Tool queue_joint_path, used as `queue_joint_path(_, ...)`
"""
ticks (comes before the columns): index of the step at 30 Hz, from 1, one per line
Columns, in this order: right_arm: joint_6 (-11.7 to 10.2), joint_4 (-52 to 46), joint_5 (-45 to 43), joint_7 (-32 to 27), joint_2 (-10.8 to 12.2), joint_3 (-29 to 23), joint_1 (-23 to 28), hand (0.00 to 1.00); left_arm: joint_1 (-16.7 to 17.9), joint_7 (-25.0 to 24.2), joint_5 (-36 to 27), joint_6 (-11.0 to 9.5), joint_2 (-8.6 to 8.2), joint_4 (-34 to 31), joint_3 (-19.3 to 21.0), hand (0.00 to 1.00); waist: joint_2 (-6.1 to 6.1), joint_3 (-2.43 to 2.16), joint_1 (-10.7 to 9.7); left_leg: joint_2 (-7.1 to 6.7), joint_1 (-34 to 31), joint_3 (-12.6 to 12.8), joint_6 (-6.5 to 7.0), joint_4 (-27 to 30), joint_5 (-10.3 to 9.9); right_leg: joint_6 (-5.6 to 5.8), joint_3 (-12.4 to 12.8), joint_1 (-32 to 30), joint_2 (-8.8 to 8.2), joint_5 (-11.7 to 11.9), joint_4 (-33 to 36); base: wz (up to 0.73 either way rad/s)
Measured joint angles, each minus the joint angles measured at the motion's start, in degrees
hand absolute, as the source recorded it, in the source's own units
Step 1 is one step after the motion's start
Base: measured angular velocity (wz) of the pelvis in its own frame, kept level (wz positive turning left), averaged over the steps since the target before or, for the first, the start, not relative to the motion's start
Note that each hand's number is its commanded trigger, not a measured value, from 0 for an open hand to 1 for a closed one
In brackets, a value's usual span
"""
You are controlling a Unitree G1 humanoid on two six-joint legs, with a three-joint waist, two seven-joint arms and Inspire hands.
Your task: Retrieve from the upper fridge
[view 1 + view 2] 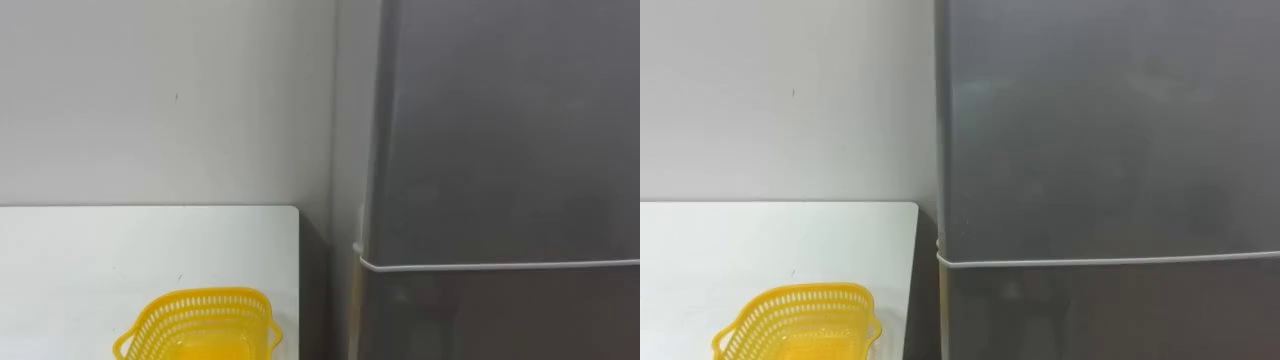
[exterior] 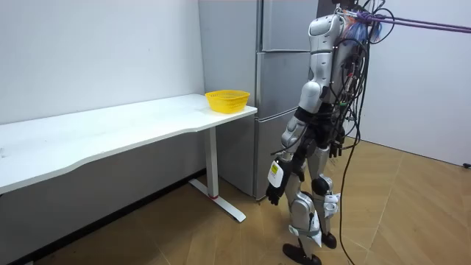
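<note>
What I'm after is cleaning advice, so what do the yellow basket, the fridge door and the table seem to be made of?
Basket: likely moulded plastic, glossy yellow, with a slotted lattice wall. Fridge door: probably painted or coated metal, grey and satin, showing only soft blurred reflections. Table: smooth matte white top, perhaps laminate; the look leaves it open.

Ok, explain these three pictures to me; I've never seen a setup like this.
This is a humanoid robot on two legs, standing before a tall grey metal fridge. Two pictures come from the camera eyes in its head, the third from a camera across the room. Left of the fridge stands a long white table with a yellow plastic mesh basket on its end. The fridge doors are shut. The robot's left hand hangs by its side, and nothing looks held.
</note>
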Motion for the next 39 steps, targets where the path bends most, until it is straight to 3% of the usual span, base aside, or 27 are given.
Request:
queue_joint_path(16,-0.06,0.02,-0.06,-0.02,0.01,-0.07,-0.06,0.00,0.14,-0.03,-1.25,-0.05,0.21,0.55,-0.60,0.00,0.78,-0.03,-0.11,-0.02,-0.15,-0.10,0.00,0.03,0.00,0.01,-0.10,-0.06,-0.05,0.00,-0.04,0.00)
queue_joint_path(29,0.02,0.35,2.90,-0.10,-0.06,-0.07,-0.27,0.00,-0.08,2.34,-7.18,0.05,0.08,2.72,1.24,0.00,1.19,-0.01,0.11,-0.10,0.00,-1.44,0.01,0.60,-0.01,0.00,-0.71,0.48,-0.15,-0.01,-0.05,0.02)
queue_joint_path(39,0.05,0.95,2.06,-0.68,-0.39,-2.30,-2.18,0.00,0.60,6.32,-22.39,0.76,-0.14,3.02,6.88,0.00,2.04,0.01,0.11,-0.23,-0.11,-2.13,0.01,0.68,-0.01,0.02,-1.96,0.83,-0.30,-0.02,-0.09,0.05)
